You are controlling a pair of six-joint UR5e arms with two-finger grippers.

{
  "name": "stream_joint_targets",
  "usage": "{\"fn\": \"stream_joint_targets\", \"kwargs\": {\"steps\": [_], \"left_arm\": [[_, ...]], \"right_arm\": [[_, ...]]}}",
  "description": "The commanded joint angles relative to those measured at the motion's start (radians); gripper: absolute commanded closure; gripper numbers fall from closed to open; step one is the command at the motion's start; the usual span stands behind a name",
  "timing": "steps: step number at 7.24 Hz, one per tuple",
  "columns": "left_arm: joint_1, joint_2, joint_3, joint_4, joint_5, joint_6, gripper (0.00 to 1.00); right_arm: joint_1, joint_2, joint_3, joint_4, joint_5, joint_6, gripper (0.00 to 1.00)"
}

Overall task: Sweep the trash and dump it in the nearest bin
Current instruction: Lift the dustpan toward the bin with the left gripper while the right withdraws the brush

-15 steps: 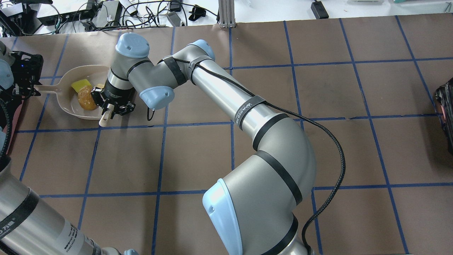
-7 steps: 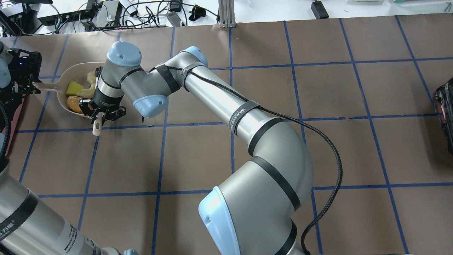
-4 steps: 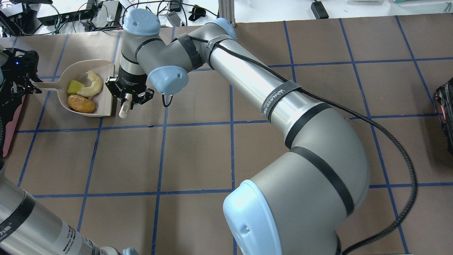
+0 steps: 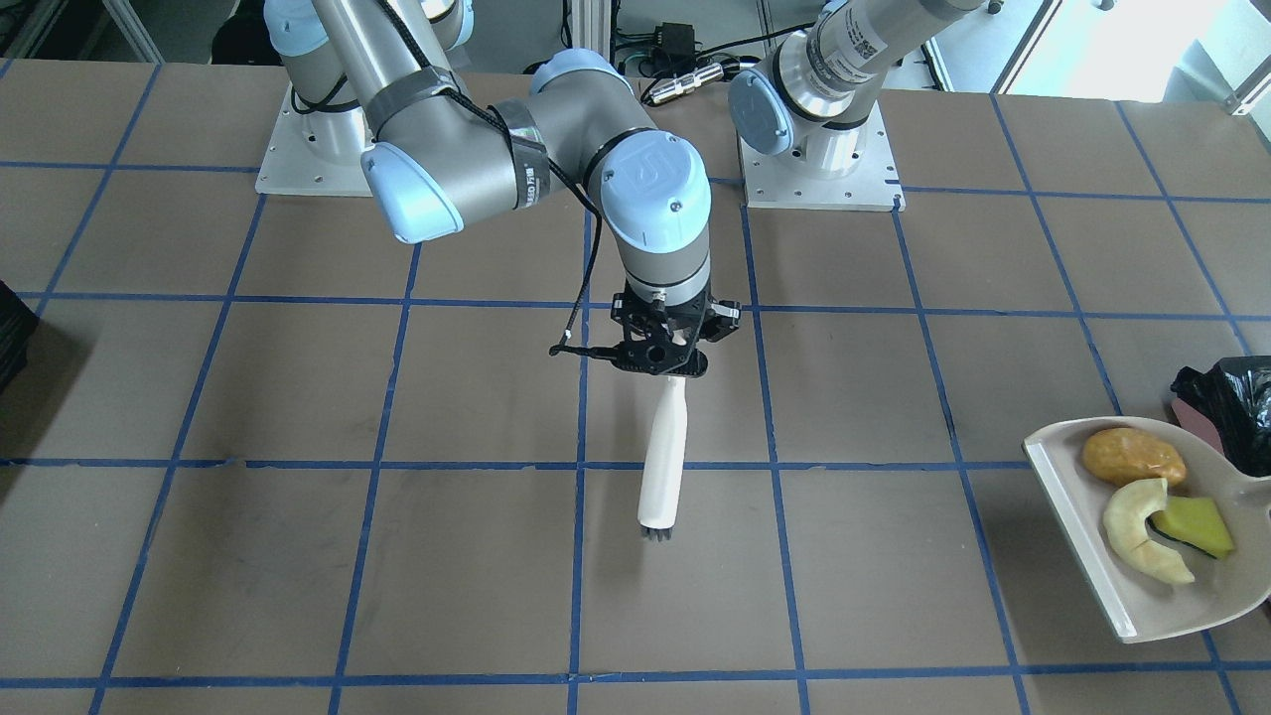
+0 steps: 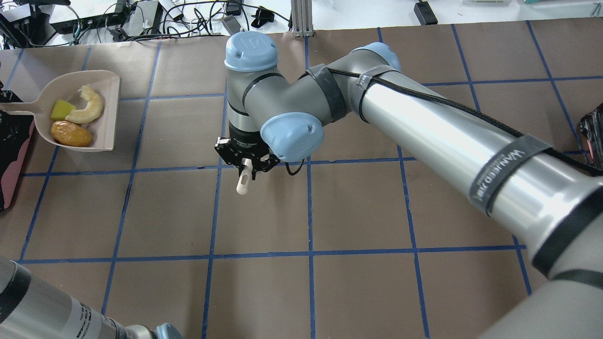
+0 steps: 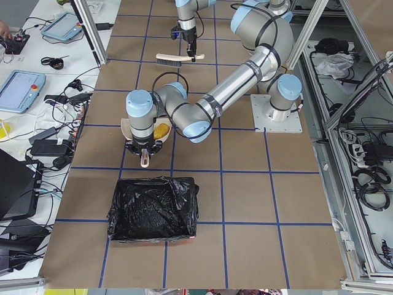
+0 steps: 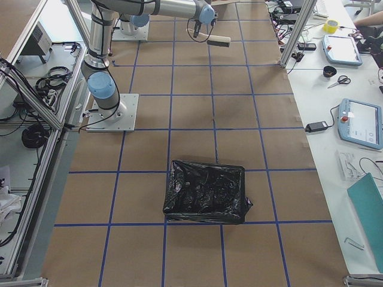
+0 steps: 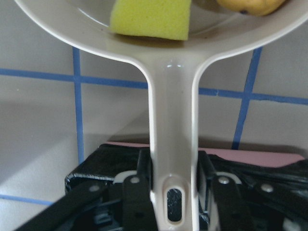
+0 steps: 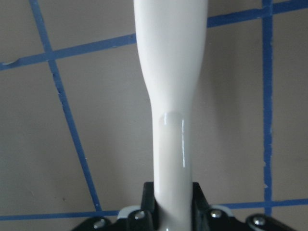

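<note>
The beige dustpan (image 5: 106,117) is held up at the far left with the trash in it: a golden-brown chunk (image 5: 71,134), a cream crescent (image 5: 89,107) and a yellow wedge (image 5: 61,109). My left gripper (image 8: 173,192) is shut on the dustpan's handle (image 8: 171,120) and is out of the overhead view. The bin (image 4: 1226,392), pink-sided with a black bag, stands right beside the pan. Over the table's middle, my right gripper (image 5: 245,165) is shut on the white brush (image 4: 663,457), well away from the pan.
A second black-bagged bin (image 7: 206,191) sits at the table's far right edge (image 5: 593,141). Cables and electronics (image 5: 118,19) lie beyond the table's far edge. The right arm's big links (image 5: 447,141) span the right half of the overhead view.
The right arm has swung the brush off the dustpan's mouth to the table's middle. The dustpan, trash inside, has shifted left and farther toward the bin, and the left gripper has left the overhead view.
</note>
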State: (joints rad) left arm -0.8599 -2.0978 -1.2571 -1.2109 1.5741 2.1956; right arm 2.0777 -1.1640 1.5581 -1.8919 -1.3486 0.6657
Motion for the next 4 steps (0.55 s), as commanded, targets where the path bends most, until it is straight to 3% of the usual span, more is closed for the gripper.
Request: {"fn": "stream_joint_targets", "kwargs": {"steps": [1,4], "left_arm": [[0.042,-0.037,0.198,-0.155,0.003,0.053,1.0],[0.125,-0.112,0.378,-0.271,-0.057,0.05,1.0]], "right_arm": [[-0.011,-0.101,0.118,0.022,-0.07,-0.012,1.0],[-0.094,-0.192,0.23,0.068,-0.116,-0.142,1.0]]}}
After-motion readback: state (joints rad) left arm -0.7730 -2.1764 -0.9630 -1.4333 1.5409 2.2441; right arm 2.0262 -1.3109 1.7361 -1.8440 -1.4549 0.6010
